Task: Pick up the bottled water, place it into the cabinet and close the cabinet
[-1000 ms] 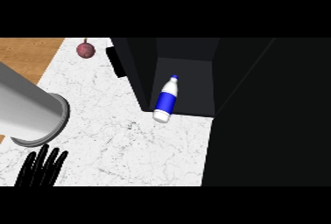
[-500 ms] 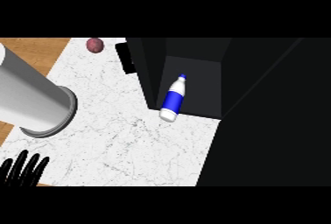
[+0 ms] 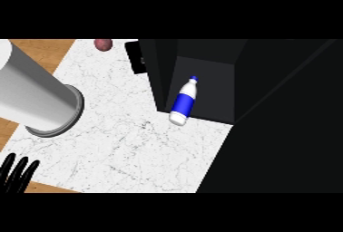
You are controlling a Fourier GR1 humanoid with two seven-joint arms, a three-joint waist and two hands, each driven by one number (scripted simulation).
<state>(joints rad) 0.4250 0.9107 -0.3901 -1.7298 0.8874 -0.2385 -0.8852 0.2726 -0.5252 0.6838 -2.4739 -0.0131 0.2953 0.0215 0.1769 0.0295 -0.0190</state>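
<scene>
One bottled water (image 3: pixel 183 100), white w/ blue label, lying on side.

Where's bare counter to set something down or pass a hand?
Free: white marble counter between the grey cylinder, the black left hand and the dark cabinet. Crowded: cabinet mouth, where the blue-and-white water bottle lies.

Left hand (image 3: pixel 16 174) — fingers straight, upright
</scene>
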